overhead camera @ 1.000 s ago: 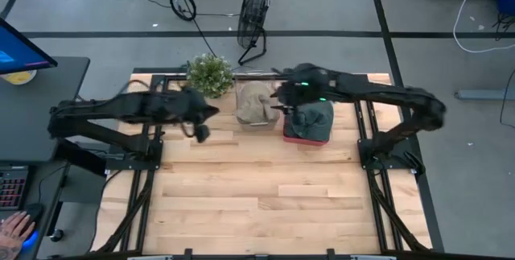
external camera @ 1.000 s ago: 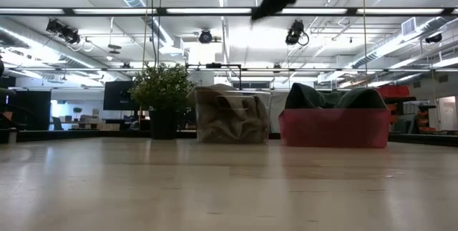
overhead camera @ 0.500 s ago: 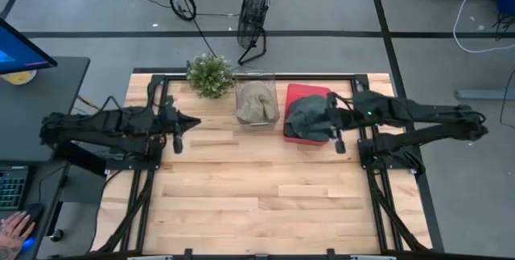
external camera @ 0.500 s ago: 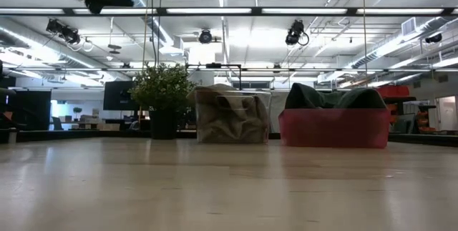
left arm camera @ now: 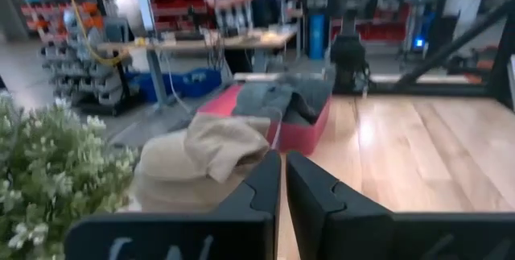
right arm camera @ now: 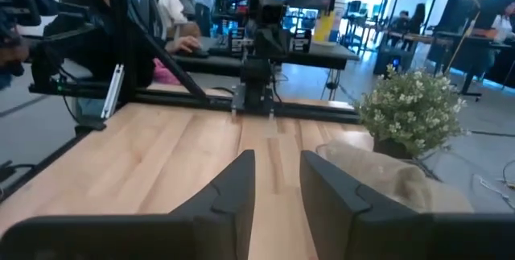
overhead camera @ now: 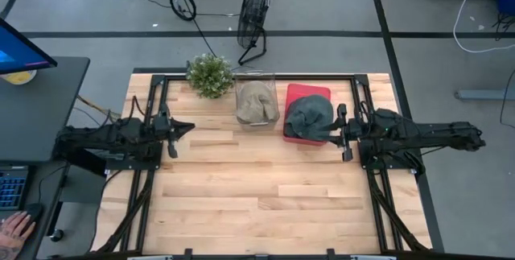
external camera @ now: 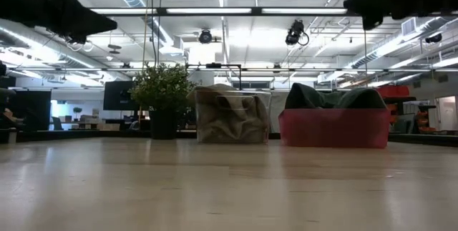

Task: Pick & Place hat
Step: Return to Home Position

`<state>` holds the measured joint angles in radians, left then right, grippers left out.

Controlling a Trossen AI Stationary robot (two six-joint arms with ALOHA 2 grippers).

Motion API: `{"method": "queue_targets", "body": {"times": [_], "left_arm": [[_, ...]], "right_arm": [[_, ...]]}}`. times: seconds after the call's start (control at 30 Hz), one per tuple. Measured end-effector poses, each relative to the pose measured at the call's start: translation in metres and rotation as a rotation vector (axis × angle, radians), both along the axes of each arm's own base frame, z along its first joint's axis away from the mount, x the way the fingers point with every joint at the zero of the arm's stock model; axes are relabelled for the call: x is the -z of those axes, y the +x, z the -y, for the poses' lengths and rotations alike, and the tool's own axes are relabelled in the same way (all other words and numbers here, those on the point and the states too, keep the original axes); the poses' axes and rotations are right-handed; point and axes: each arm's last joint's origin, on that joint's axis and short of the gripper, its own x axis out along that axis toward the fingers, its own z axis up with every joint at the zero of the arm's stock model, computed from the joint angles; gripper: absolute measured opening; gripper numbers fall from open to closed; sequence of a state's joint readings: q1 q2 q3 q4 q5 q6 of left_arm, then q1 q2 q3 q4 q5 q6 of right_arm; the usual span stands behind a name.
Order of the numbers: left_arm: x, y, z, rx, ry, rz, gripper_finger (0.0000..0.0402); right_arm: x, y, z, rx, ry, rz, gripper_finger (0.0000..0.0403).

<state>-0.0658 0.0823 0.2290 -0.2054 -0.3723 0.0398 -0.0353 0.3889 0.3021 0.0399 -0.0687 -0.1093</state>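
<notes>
Left hand [left arm camera: 283, 167] hovered over the light wooden tabletop's [overhead camera: 257, 196] left side, fingers almost together; the right hand [right arm camera: 278, 167] hung at the right side, fingers apart, both empty. Brown fabric caps [overhead camera: 256, 101] lay in the transparent plastic bin [overhead camera: 257, 76], beside a dark grey cap [overhead camera: 310, 117] in a red bin [overhead camera: 306, 91].

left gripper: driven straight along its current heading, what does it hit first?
Likely the red bin with the dark cap: the left gripper points across the table, its line skimming past the edge of the transparent bin. It hangs high in the low view, so it may clear both.
</notes>
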Motion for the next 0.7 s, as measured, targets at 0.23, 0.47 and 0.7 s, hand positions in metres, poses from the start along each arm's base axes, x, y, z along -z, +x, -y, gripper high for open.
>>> {"method": "queue_targets", "body": {"times": [0.23,0.47,0.7], "left_arm": [[0.011,-0.001,0.001,0.034,0.11,0.057,0.0023],[0.022,0.005,0.003,0.102,0.11,0.103,0.0023],[0.033,0.01,0.003,0.096,0.114,0.191,0.002]], "right_arm": [[0.026,-0.009,0.0,0.0,-0.004,0.049,0.0103],[0.048,-0.014,0.0,0.0,0.02,0.108,0.0103],[0.062,-0.016,-0.001,0.0,0.022,0.108,0.0095]]}}
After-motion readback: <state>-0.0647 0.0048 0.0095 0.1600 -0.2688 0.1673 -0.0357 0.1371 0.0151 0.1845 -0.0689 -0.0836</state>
